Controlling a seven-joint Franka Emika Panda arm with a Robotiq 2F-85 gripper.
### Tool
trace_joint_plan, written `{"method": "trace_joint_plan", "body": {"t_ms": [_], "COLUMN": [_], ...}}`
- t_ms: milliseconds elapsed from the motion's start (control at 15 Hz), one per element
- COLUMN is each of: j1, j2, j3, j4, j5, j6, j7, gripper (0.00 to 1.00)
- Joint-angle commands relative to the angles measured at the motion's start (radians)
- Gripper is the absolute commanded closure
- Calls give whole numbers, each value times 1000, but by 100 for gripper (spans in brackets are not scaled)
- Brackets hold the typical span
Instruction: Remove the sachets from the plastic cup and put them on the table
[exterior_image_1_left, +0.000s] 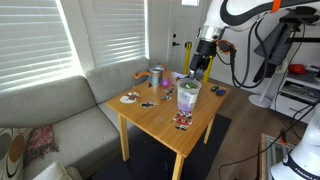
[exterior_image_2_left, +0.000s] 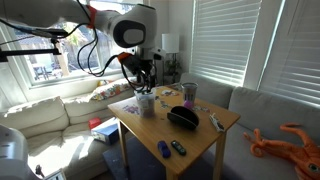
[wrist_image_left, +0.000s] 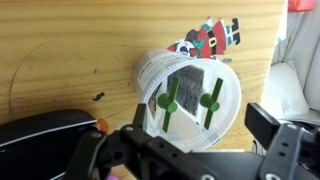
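Observation:
The plastic cup (wrist_image_left: 160, 72) stands upright on the light-wood table (wrist_image_left: 60, 50), near its middle in both exterior views (exterior_image_1_left: 187, 98) (exterior_image_2_left: 147, 104). The sachets (wrist_image_left: 190, 78) stand inside it, pale with two green stick-like parts, and show as a greenish tuft at the rim (exterior_image_1_left: 188, 88). My gripper (wrist_image_left: 200, 121) is open and empty. It hangs just above the cup in both exterior views (exterior_image_1_left: 197, 70) (exterior_image_2_left: 147, 82). I cannot tell whether the fingers touch the cup.
Small dark-and-red flat cut-outs (wrist_image_left: 210, 38) (exterior_image_1_left: 182, 122) lie beside the cup. A grey metallic cup (exterior_image_1_left: 157, 76) (exterior_image_2_left: 190, 92) and a round flat disc (exterior_image_1_left: 130, 98) sit further off. A black bowl-like object (exterior_image_2_left: 182, 117) (wrist_image_left: 40, 135) is on the table. A sofa (exterior_image_1_left: 60, 110) borders the table.

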Motion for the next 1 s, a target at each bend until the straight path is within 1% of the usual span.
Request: {"method": "trace_joint_plan", "body": {"t_ms": [0,67,533,933], "j1": [3,0,3,1], "j2": [9,11,25,54], "j3": [-11,-9,-23,-23], "j4": [27,24,17,16], "j5": [63,62,112,130], "j6": [-22,-3,4,22], "j7": [-39,-40,-112,-138], "gripper": [0,0,0,0]}}
